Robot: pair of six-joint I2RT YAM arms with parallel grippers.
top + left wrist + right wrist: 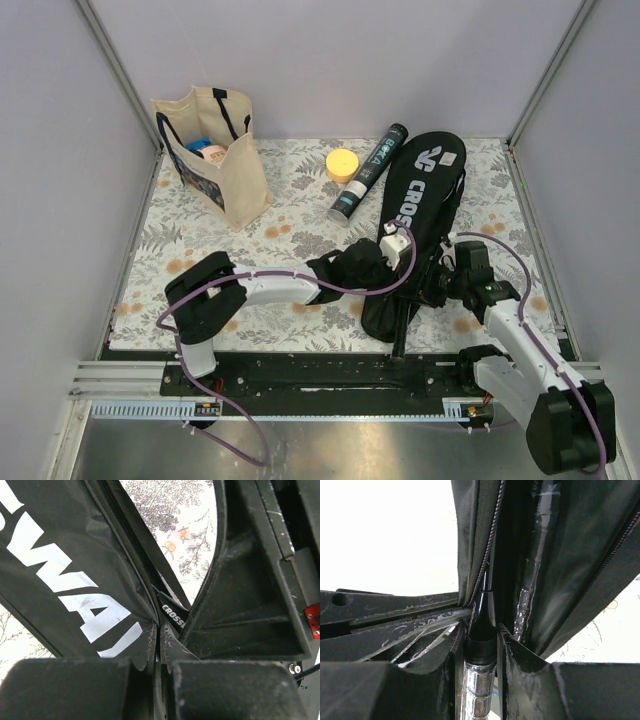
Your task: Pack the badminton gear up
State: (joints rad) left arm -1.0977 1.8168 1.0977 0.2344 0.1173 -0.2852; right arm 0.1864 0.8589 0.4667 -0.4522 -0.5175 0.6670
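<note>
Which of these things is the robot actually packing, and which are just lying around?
Part of the job:
black CROSSWAY cover
racket, partly inside it

Just lying about:
black lettered tube
beige tote bag
yellow disc

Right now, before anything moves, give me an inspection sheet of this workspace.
Surface: floral-patterned tabletop, flat.
Job's things: black racket-shaped "CROSSWAY" cover lying at right; thin black racket handle entering the cover's opening.
Clutter: beige tote bag with dark handles, far left; long black lettered tube beside the cover; round yellow object near the tube.
End effectors: left end effector shut on the cover's edge; right end effector shut on the racket handle.
Cables: purple cables along both arms.
Surroundings: pale walls, metal frame.
</note>
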